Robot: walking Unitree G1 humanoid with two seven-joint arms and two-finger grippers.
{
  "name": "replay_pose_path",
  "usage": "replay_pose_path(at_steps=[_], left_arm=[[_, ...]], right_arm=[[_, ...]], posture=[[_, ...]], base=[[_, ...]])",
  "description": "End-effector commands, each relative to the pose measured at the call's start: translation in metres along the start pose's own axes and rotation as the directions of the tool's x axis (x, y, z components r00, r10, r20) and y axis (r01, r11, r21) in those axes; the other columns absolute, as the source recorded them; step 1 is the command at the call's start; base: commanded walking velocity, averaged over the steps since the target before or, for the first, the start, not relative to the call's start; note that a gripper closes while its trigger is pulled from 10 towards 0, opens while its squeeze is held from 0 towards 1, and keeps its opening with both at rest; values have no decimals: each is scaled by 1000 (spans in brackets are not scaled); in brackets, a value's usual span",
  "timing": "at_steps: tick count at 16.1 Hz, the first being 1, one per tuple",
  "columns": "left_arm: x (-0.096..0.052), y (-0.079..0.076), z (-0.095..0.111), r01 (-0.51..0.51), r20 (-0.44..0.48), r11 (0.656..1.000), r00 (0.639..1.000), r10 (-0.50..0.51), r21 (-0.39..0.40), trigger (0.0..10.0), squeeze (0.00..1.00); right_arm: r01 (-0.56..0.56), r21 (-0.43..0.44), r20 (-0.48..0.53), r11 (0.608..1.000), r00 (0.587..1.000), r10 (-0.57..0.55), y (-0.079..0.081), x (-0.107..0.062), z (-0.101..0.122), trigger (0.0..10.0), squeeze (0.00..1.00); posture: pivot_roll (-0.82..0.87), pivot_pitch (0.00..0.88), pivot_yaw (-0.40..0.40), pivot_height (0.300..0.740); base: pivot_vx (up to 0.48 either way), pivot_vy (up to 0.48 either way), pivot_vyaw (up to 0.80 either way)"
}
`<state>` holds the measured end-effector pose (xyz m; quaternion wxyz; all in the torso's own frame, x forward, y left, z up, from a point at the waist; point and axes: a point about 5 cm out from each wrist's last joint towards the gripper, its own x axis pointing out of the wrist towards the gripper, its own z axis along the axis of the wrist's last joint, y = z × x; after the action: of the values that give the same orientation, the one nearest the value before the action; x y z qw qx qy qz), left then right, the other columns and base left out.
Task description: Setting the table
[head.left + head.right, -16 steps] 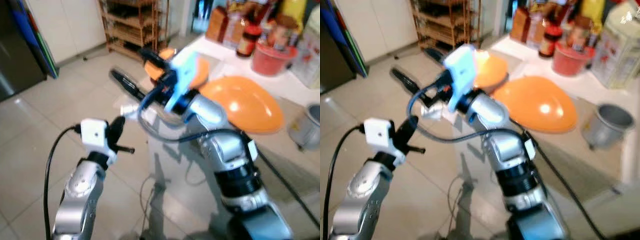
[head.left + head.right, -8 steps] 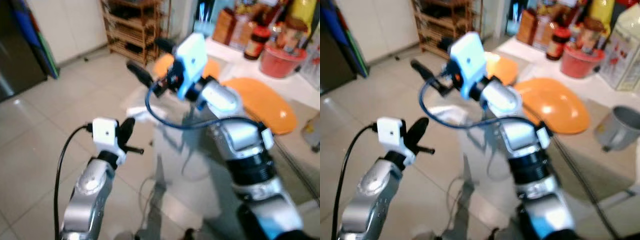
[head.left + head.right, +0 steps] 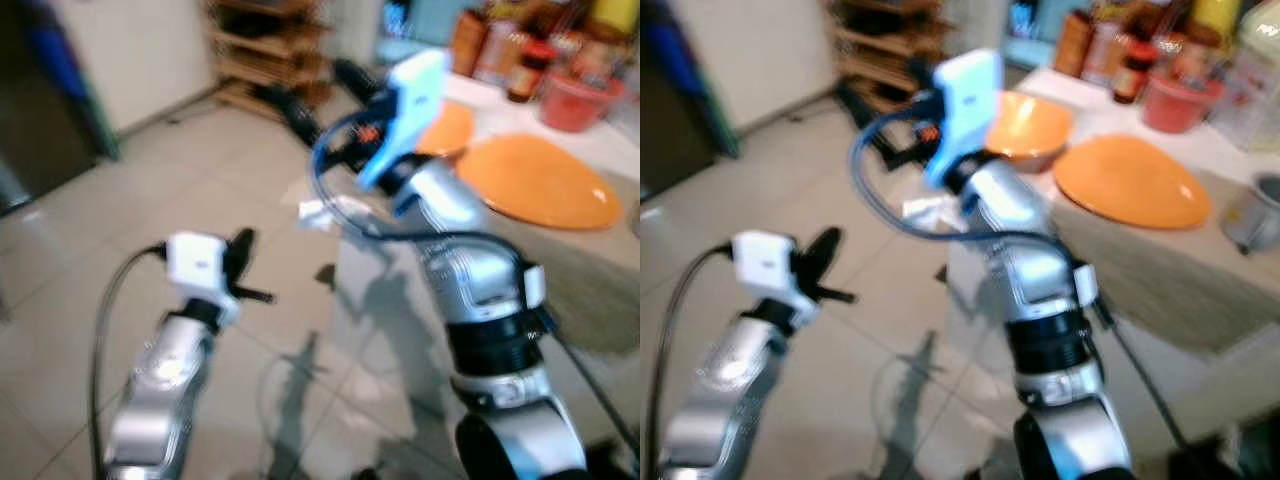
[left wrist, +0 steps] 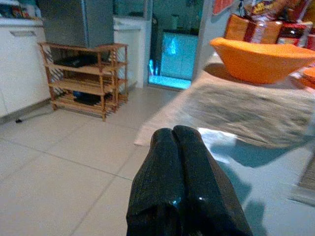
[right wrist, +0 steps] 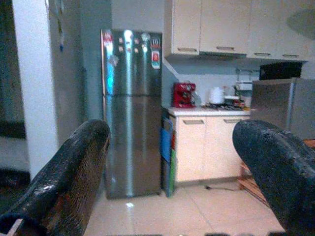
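Observation:
An orange plate [image 3: 1130,185] lies on the table beside an orange bowl [image 3: 1025,125], which stands near the table's corner. A grey placemat [image 3: 1160,270] covers the table's near part. My right arm is raised over the table's left edge. Its right gripper [image 5: 170,130] is open with nothing between the fingers and points out into the kitchen. My left gripper [image 4: 173,135] is shut and empty. It is held at about the height of the table top, left of the table, and the bowl [image 4: 261,51] stands ahead of it.
Jars and bottles [image 3: 1127,75], a red tub [image 3: 1180,100] and a metal pot [image 3: 1260,195] crowd the table's far side. A wooden rack [image 4: 81,73] stands by the wall. A steel fridge [image 5: 130,113] and cabinets lie beyond open tiled floor [image 3: 100,250].
The whole picture has shifted and blurred, so the camera has moved. My right arm has lifted, and its open gripper is higher beside the bowl. The left gripper stays shut.

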<state>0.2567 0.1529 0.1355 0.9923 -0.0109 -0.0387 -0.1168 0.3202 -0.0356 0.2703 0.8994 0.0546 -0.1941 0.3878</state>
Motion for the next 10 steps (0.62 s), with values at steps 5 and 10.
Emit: replay_pose_path(at_steps=[5, 10], left_arm=[[3, -9, 5, 37, 32, 999, 999, -36, -12, 10000, 0], [6, -11, 9, 27, 51, 999, 998, -25, -30, 10000, 0]], right_arm=[[-14, -22, -28, 1000, 1000, 13, 9, -2, -8, 10000, 0], [-123, -64, -21, 990, 992, 122, 13, -2, 0, 10000, 0]], posture=[[-25, 60, 8, 740], [-24, 58, 2, 740]], base=[[480, 0, -320], [270, 0, 0]])
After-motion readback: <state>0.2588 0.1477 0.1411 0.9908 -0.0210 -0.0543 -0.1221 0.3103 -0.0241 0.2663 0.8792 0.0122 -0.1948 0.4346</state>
